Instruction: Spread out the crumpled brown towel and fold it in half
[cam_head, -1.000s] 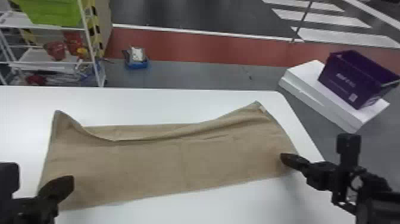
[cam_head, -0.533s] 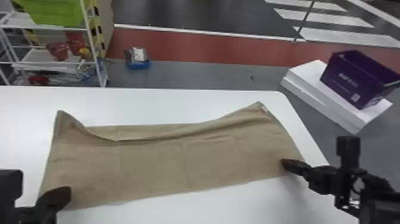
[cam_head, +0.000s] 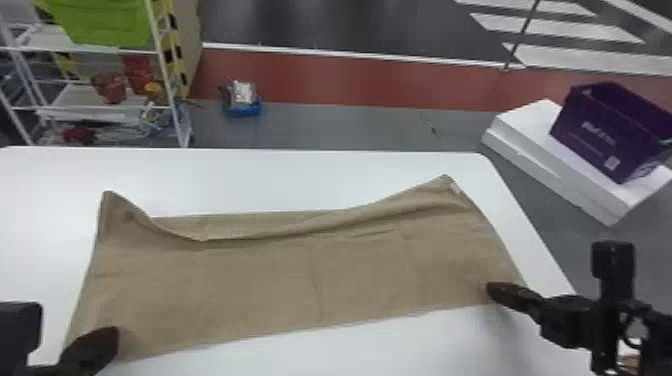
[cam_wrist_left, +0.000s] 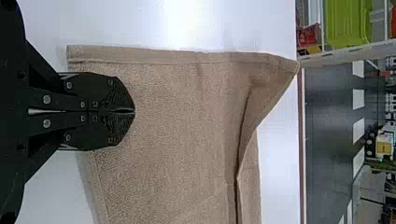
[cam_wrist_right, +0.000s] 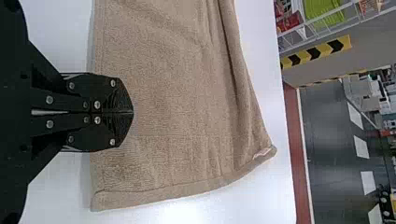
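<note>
Towel (cam_head: 260, 280), brown and rumpled at its far side, lay on a white table (cam_head: 300, 180), its near edge beneath left gripper (cam_head: 116, 334) and right gripper (cam_head: 490, 289). Both had their fingers closed; whether they pinched cloth was unclear. Beyond the right one, a purple bin (cam_head: 590, 135) sat on a white slab (cam_head: 530, 130), contents hidden. Far past the left one stood a rack (cam_head: 166, 75) with a cut-off green bin (cam_head: 105, 20); beside it, a blue tray (cam_head: 242, 111) held something silvery.
</note>
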